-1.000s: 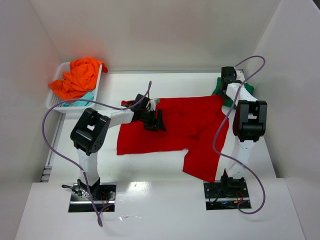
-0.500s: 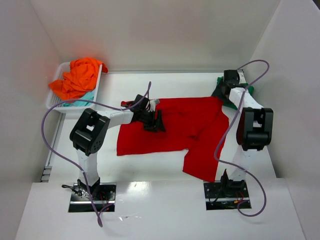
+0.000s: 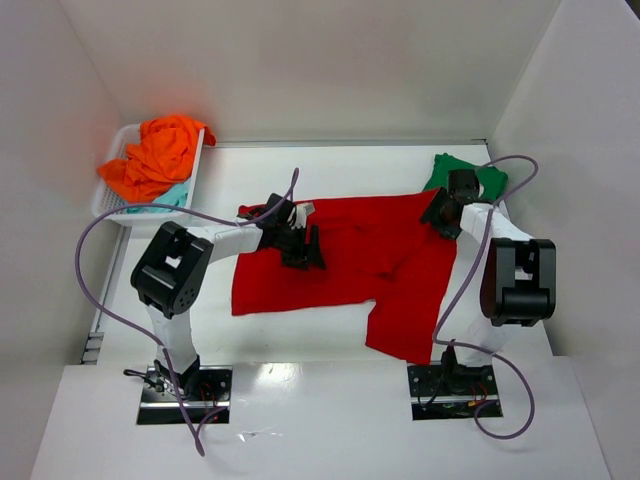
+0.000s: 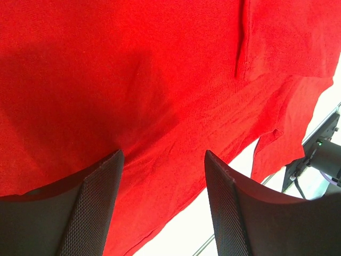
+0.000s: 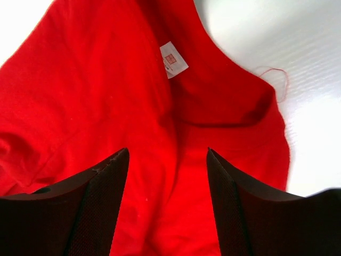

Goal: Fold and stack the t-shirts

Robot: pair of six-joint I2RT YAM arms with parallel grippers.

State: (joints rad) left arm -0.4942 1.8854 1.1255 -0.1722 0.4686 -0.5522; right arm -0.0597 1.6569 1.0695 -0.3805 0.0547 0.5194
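Note:
A large red t-shirt [image 3: 375,255] lies spread flat in the middle of the table. My left gripper [image 3: 302,247] hovers over its left half, open, and red cloth [image 4: 133,80] and a strip of white table show between its fingers [image 4: 98,202]. My right gripper [image 3: 440,212] is open over the shirt's right edge, above the collar and its white label [image 5: 173,58]. It holds nothing. A dark green t-shirt [image 3: 468,172] lies bunched at the back right, just behind the right gripper. An orange t-shirt [image 3: 160,152] and a pale teal one [image 3: 172,195] are in the basket.
The white lattice basket [image 3: 105,205] stands at the back left against the left wall. White walls close in the table at the back and on both sides. Both arms trail purple cables [image 3: 100,270]. A loose red thread [image 5: 277,74] lies on the table beside the collar.
My right gripper has come forward off the green t-shirt to the red shirt's collar edge, leaving the green one uncovered. My left gripper has shifted slightly left over the red shirt.

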